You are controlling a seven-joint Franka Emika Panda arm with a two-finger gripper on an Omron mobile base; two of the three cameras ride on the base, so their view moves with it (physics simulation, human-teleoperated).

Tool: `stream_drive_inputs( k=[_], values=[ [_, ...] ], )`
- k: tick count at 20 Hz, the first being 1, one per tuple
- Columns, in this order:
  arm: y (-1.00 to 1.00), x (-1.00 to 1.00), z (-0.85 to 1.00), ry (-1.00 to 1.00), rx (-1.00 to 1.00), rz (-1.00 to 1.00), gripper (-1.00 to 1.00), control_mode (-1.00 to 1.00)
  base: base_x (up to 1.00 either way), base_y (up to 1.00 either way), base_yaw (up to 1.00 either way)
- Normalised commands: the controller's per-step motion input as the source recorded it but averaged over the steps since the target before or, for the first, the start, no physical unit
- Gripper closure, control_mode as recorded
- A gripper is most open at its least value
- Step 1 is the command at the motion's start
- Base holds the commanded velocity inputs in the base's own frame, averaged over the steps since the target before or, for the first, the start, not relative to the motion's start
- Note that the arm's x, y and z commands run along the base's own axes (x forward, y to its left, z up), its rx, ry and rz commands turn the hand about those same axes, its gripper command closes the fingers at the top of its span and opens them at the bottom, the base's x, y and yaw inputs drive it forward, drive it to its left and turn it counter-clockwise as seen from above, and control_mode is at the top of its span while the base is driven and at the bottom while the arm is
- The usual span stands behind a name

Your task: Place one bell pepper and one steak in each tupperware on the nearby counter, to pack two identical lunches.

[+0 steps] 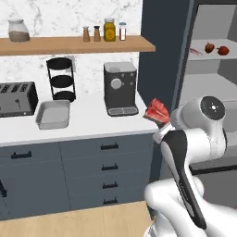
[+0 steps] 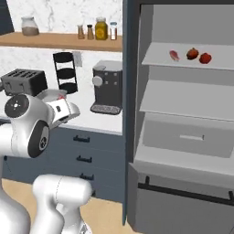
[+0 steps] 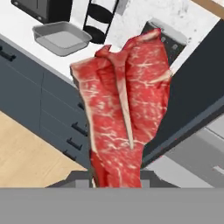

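**Steak aloft at the tabletop's right end**

Pincer (image 1: 159, 121) pinching a steak (image 3: 124, 109) — the slab rises from between the tips in the hand view, marbled red with a pale strip down the middle. In the left base view the steak (image 1: 156, 110) sits off the right end of the tabletop (image 1: 88, 122), just beside the coffee machine (image 1: 120, 88). One grey tupperware (image 1: 53, 114) lies on the tabletop between the toaster (image 1: 17, 98) and the coffee machine, in front of a black tiered rack (image 1: 61, 78); nothing shows inside it. In the open cabinet on the right, an upper shelf (image 2: 183, 57) carries a second steak (image 2: 174, 55) and two bell peppers (image 2: 193, 53) (image 2: 205, 58) — side by side, peppers to the right of the meat.
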Motion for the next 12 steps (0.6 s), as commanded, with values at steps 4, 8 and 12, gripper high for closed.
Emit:
stream_drive_inputs(
  k=[4, 8, 12],
  values=[
    [0.00, 0.00, 0.00, 0.00, 0.00, 0.00, 1.00, 1.00, 0.99, 1.00, 0.00],
    [0.00, 0.00, 0.00, 0.00, 0.00, 0.00, 1.00, 1.00, 0.73, 1.00, 0.00],
    [0.00, 0.00, 0.00, 0.00, 0.00, 0.00, 1.00, 1.00, 0.47, 1.00, 0.00]
  ],
)
